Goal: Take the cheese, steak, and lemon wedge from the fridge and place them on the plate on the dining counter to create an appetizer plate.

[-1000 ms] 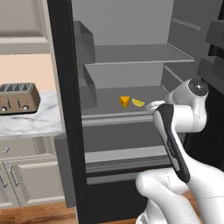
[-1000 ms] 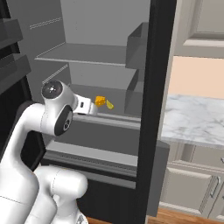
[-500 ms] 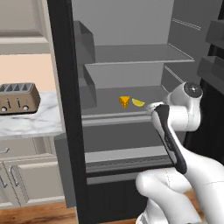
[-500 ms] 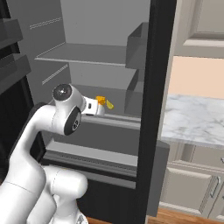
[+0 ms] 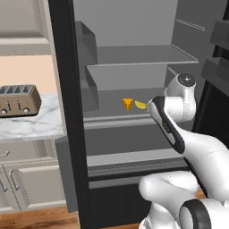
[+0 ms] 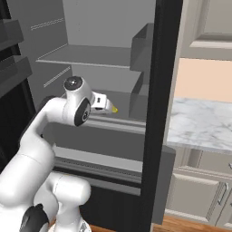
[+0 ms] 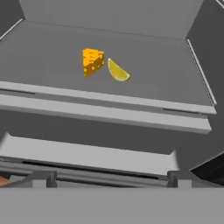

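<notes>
With the fingers (image 7: 112,177) spread wide and empty before the fridge (image 5: 67,134), the lemon wedge (image 7: 117,71) just right of the cheese (image 7: 92,61) on the middle shelf (image 7: 175,83) could be knocked during the reach.

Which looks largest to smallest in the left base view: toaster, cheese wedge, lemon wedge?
1. The boxy brown-and-silver toaster on the marble counter, by far largest.
2. The chunky orange-yellow cheese wedge.
3. The thin pale-yellow lemon wedge, close to the cheese in size; the arm partly covers it, so that ranking is unsure.

arm (image 5: 179,134) moved forward | claw (image 6: 106,105) nearer cheese (image 7: 92,61) (jaws wide)
</notes>
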Controlling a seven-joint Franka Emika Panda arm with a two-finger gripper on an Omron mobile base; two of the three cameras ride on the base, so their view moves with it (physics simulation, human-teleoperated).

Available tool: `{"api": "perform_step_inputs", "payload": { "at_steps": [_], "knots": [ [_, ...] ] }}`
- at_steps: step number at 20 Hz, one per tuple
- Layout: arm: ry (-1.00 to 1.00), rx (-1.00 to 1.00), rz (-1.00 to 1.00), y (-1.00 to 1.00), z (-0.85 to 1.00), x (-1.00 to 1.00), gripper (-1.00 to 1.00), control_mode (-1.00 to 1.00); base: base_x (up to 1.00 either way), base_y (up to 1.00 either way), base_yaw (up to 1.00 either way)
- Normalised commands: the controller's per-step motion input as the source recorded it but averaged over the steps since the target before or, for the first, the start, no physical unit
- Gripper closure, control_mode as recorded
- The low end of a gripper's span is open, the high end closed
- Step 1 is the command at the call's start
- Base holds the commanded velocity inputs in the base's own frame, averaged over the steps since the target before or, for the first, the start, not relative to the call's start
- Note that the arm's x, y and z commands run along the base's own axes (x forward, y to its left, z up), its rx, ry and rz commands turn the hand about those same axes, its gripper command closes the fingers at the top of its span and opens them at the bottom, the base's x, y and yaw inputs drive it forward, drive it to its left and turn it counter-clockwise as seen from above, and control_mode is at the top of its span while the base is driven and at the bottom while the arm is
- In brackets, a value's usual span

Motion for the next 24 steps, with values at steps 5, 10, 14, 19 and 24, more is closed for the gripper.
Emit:
{"api": "perform_step_inputs", "payload": {
  "at_steps": [5, 10, 14, 19, 24],
  "knots": [
    [-0.07, 0.0, 0.14, -0.03, -0.28, 0.28, -1.0, -1.0, 0.0, 0.0, 0.0],
    [0.0, 0.0, 0.12, 0.0, -0.27, 0.51, -1.0, -1.0, 0.0, 0.0, 0.0],
    [0.0, 0.0, 0.1, -0.03, -0.16, 0.57, -1.0, -1.0, 0.0, 0.0, 0.0],
    [0.02, 0.0, 0.09, -0.01, -0.17, 0.55, -1.0, -1.0, 0.0, 0.0, 0.0],
    [0.08, 0.0, 0.06, -0.01, -0.12, 0.52, -1.0, -1.0, 0.0, 0.0, 0.0]
  ]
}}
